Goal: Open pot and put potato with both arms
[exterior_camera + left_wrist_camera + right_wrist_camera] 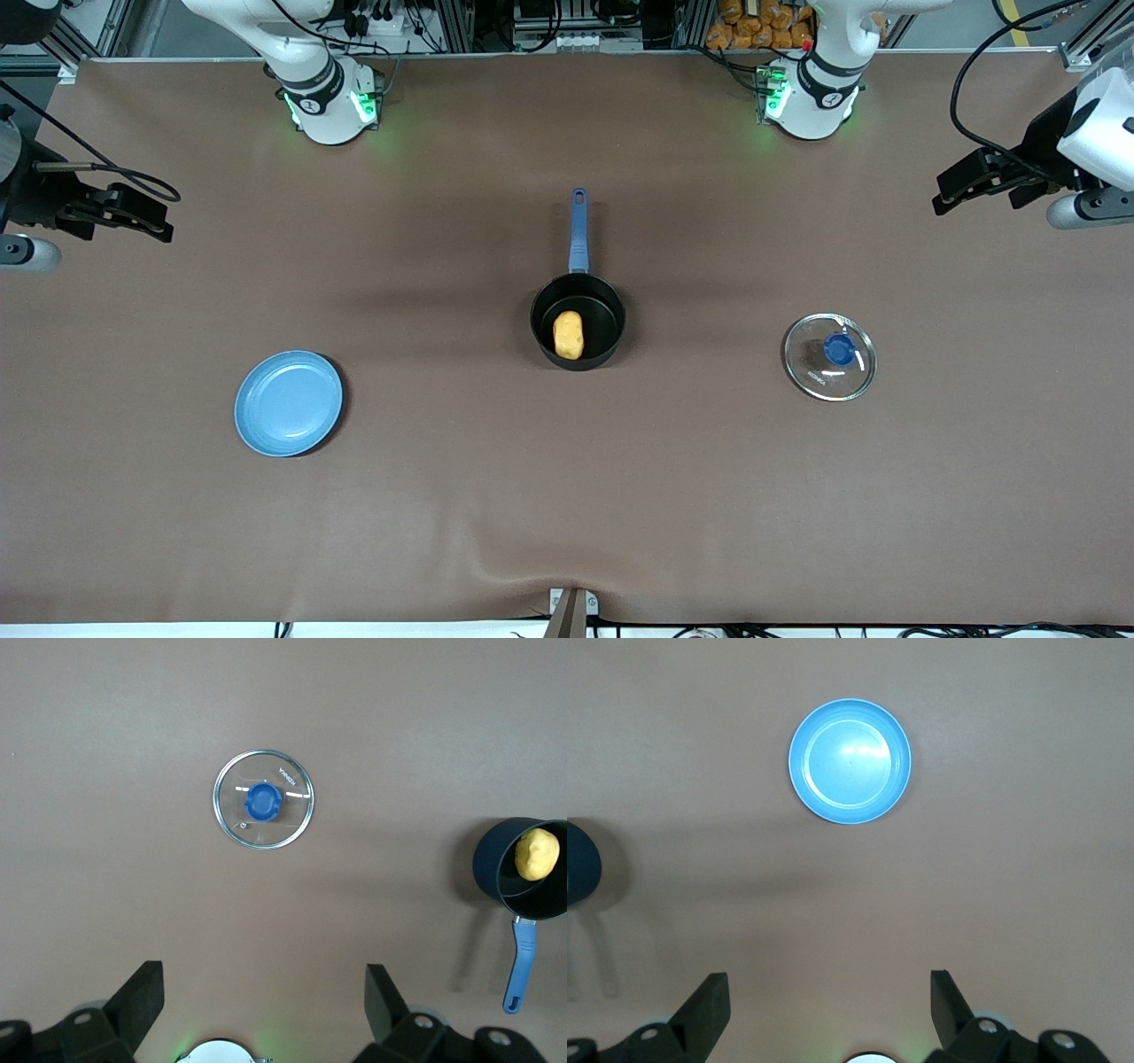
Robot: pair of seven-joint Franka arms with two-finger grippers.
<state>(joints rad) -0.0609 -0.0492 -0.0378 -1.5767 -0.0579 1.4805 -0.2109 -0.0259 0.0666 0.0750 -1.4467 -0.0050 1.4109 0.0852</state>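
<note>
The black pot (578, 321) stands open in the middle of the table, its blue handle (578, 230) pointing toward the robots' bases. The yellow potato (568, 334) lies inside it. The glass lid (829, 356) with a blue knob lies flat on the table toward the left arm's end. In the left wrist view the lid (264, 799), pot (523, 870) and potato (537, 853) all show. My left gripper (952, 197) is open and empty, high over the table's left-arm end (264, 992). My right gripper (155, 223) is open and empty, high over the right-arm end (831, 992).
A flat light-blue plate (289, 402) lies toward the right arm's end, nearer the front camera than the pot; it also shows in the right wrist view (850, 760). The brown table cover (567, 496) has a small metal bracket at its front edge.
</note>
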